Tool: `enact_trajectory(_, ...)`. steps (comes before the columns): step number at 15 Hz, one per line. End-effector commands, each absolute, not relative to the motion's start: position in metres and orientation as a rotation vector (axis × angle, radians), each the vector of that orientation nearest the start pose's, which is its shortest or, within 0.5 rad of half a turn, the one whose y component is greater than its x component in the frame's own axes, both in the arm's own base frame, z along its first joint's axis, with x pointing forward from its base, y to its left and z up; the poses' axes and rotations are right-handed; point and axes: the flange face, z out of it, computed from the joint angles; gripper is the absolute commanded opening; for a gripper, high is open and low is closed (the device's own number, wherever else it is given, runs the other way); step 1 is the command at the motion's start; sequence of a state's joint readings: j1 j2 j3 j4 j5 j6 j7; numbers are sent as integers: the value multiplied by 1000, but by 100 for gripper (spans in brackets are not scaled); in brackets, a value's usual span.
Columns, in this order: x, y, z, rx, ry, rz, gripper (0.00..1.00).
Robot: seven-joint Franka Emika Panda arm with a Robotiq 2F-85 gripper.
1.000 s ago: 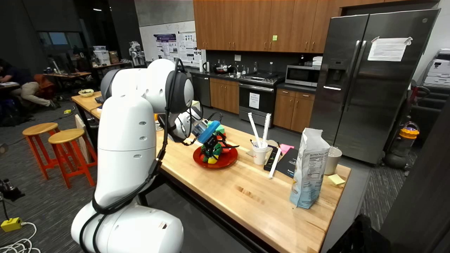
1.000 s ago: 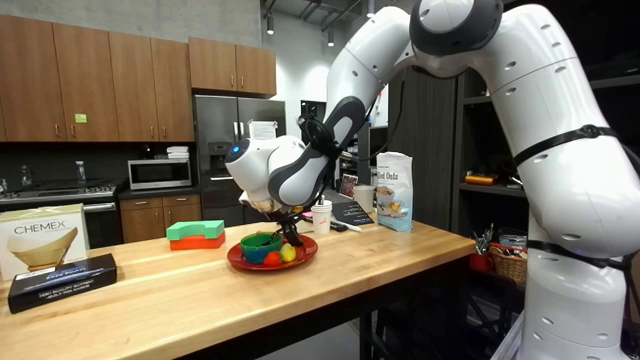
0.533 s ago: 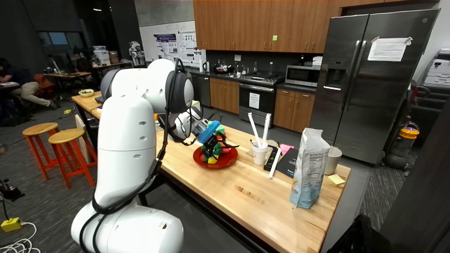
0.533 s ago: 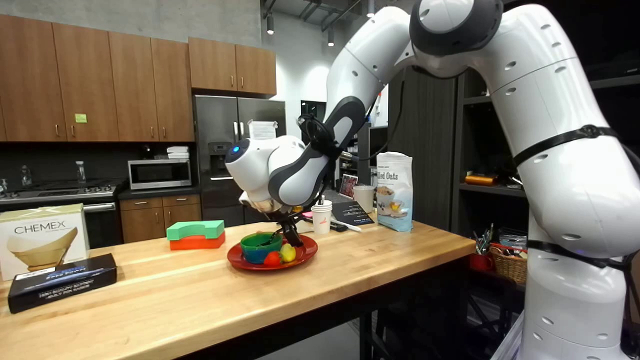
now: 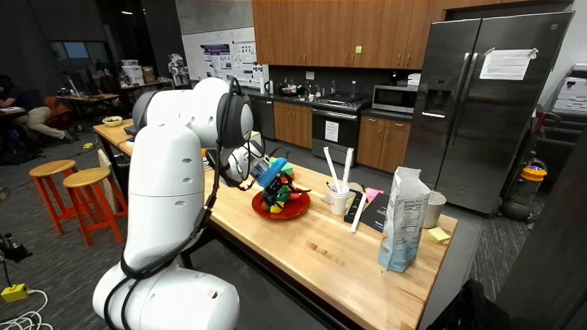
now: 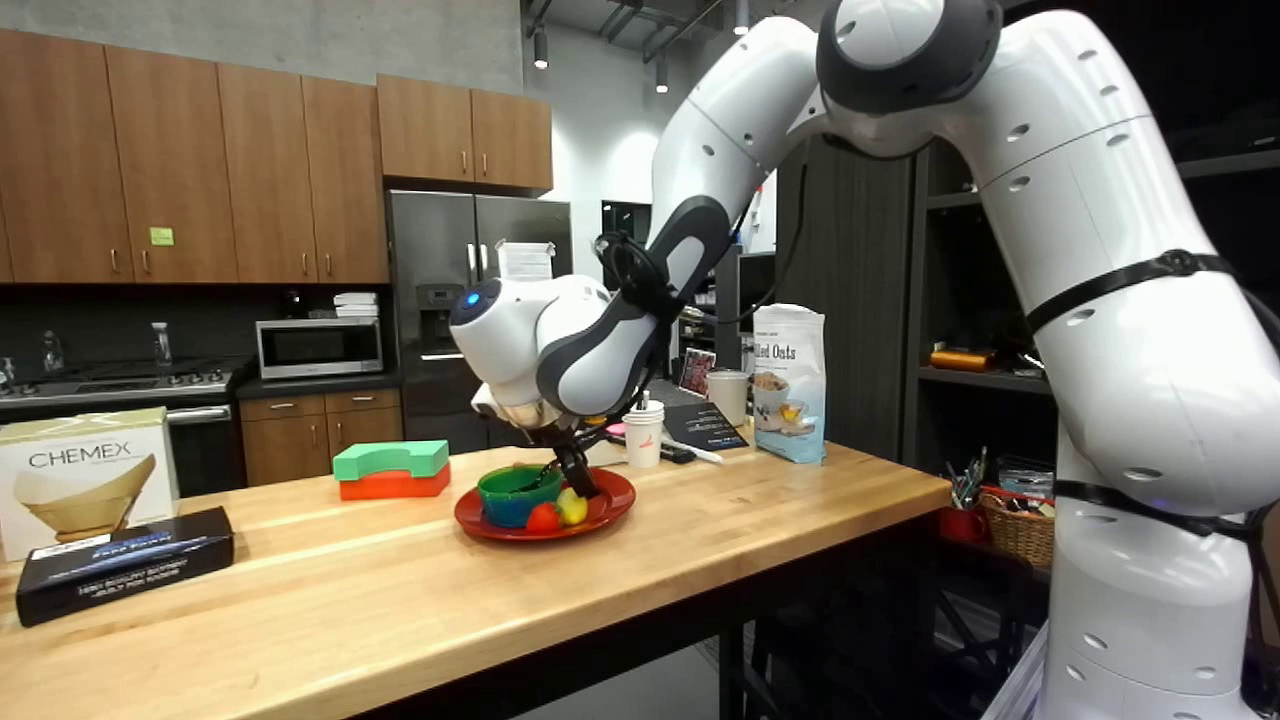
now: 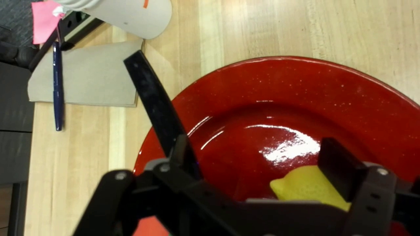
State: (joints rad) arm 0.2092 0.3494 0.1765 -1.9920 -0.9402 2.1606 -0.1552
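The gripper hangs low over a red plate, its fingers well apart. A long black handle runs past one finger and over the plate's rim; whether they touch cannot be told. By the opposite finger, a lemon lies partly hidden on the plate. A red fruit and a green-blue bowl share it. Stacked paper cups stand nearby on the worktop.

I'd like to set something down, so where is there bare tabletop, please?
Bare tabletop lies between the red plate and oats bag, on the robot's side, and between plate and black box. Crowded: the plate, with bowl, lemon and pincer, and around the paper cups.
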Motion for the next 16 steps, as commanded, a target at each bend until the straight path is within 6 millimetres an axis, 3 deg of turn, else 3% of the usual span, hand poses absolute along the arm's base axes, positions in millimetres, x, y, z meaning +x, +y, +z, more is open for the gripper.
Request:
enact_trajectory(1, 566, 186, 287, 2016, 1344, -126, 100)
enact_trajectory(14, 573, 191, 287, 1968, 1436, 63, 100)
enact_trajectory(16, 575, 185, 288, 1886, 1415, 36, 100)
